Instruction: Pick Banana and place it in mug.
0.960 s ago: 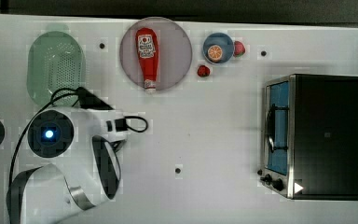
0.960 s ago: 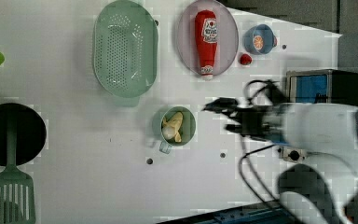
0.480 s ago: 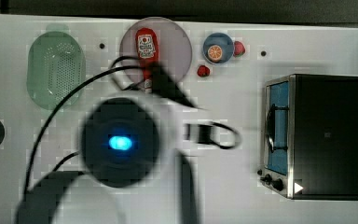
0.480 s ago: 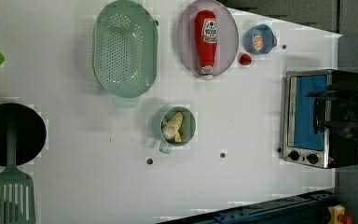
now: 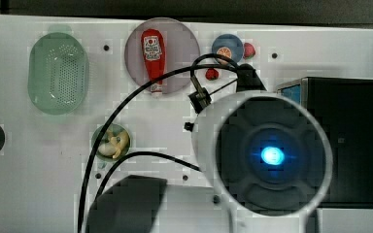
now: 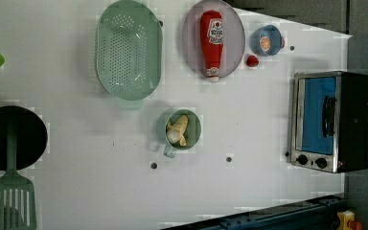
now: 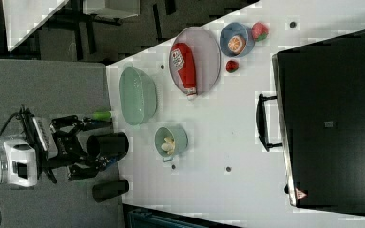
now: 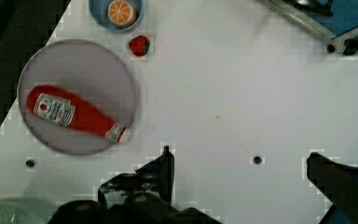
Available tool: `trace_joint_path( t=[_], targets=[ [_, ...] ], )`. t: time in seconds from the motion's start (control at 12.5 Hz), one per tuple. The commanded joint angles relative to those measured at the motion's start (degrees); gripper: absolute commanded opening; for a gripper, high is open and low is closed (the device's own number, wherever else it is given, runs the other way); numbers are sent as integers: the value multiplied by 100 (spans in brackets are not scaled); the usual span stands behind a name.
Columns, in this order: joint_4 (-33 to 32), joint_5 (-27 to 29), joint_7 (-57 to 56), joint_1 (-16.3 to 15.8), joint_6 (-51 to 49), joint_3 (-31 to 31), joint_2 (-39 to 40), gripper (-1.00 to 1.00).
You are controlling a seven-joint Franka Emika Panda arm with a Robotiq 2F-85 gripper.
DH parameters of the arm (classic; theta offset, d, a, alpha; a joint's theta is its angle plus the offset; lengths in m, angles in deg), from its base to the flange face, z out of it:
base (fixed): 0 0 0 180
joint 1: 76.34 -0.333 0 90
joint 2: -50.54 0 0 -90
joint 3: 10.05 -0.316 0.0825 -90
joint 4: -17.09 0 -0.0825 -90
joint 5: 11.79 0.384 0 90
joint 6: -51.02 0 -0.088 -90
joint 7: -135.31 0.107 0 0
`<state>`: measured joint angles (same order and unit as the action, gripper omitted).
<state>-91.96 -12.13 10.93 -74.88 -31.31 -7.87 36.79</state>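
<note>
White table [image 6: 249,134] carries your scene — dark floor [image 7: 43,80] beyond its edge. You have the oven [image 6: 330,122], colander [image 6: 129,50], mug [image 6: 191,139] with the banana [image 6: 178,130] inside, and the gripper [image 8: 240,175] — jaws wide apart, empty.

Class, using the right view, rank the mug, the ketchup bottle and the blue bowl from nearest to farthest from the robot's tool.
1. mug, nearest the tool, which is at the right view's left.
2. ketchup bottle, on its plate, higher up.
3. blue bowl, near the top, farthest.
</note>
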Motion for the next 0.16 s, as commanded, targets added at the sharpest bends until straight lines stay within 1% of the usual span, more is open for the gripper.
trace_joint_path(
  t=[0.08, 0.16],
  targets=[
    [-10, -75, -834, -6, -284, 79, 80, 100],
    [-16, -76, -834, -5, -285, 81, 95, 100]
  ],
)
